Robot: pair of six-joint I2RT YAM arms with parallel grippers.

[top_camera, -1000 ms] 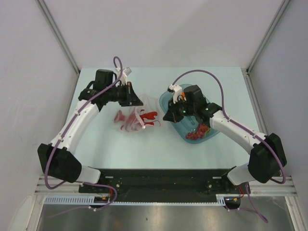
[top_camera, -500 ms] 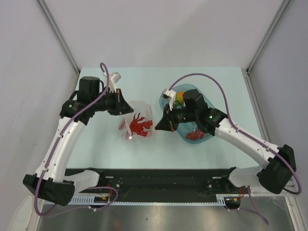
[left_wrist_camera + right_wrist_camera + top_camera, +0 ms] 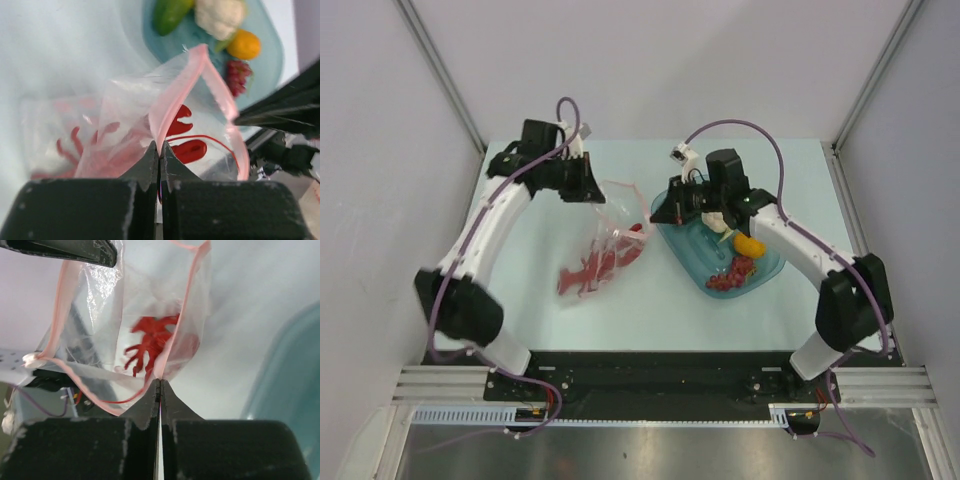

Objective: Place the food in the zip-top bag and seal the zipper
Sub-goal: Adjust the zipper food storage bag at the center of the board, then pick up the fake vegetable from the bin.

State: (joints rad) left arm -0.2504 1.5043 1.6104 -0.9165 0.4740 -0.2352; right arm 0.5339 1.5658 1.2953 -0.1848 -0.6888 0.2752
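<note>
Left wrist view: my left tool [image 3: 159, 150] is pinched shut on the pink zipper [image 3: 175, 95] at one side of the zip-top bag's mouth. In the right wrist view, my right tool [image 3: 160, 385] is clamped on the opposite rim, so the mouth gapes between them. The red lobster [image 3: 152, 342] lies inside the zip-top bag [image 3: 610, 240], whose bottom seems to rest on the tabletop [image 3: 620, 330].

I judge we are mid-loading. The cauliflower [image 3: 220, 12], orange fruit [image 3: 243, 44], dark red clump [image 3: 237, 75] and green piece [image 3: 167, 12] sit in the blue bowl [image 3: 695, 255]. Next, one tool must let go and fetch food without the mouth collapsing.

The bowl's rim is just beside the mouth. Bare tabletop lies nearer the arm bases.
</note>
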